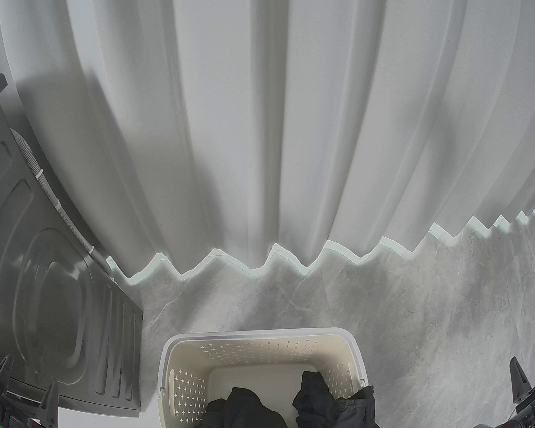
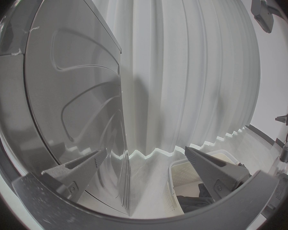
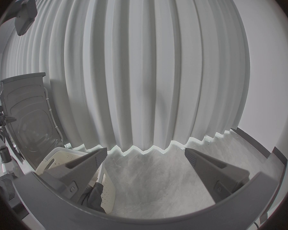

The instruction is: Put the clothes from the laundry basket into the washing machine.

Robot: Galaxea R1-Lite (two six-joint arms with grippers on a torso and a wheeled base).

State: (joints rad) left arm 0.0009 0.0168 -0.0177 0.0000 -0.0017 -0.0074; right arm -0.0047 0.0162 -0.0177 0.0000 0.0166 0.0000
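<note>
Head: laundry basket [image 1: 261, 341] on floor [image 1: 458, 304], bottom centre; dark clothes [image 1: 244, 408] inside. Washing machine [image 1: 47, 304] just left of basket, curtain [image 1: 279, 120] behind.
Left wrist: left gripper [image 2: 144, 150] spread wide, empty, near machine's side panel.
Right wrist: right gripper [image 3: 145, 150] spread wide, empty, over floor beside basket.

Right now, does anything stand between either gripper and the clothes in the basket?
Nothing visible does. The clothes lie uncovered in the open-topped basket, with the left gripper and right gripper open on either side of it.
</note>
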